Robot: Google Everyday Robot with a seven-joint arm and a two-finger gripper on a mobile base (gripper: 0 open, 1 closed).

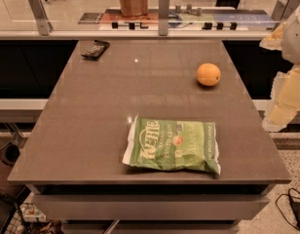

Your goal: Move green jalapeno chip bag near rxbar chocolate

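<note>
Camera view: we are seeing the green jalapeno chip bag [172, 146] lying flat near the front edge of the table [82, 130]. The rxbar chocolate [95, 49] is sitting well apart from it, at the back left corner. An orange [208, 74] is resting at the back right. The gripper [285, 101] is hanging beside the table's right side, and it is open.

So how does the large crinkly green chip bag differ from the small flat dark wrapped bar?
The green chip bag is far bigger than the dark bar. The bag lies by the table's near edge, the bar at its far left corner. Both lie flat; the gripper hangs beyond the table's right side.
</note>
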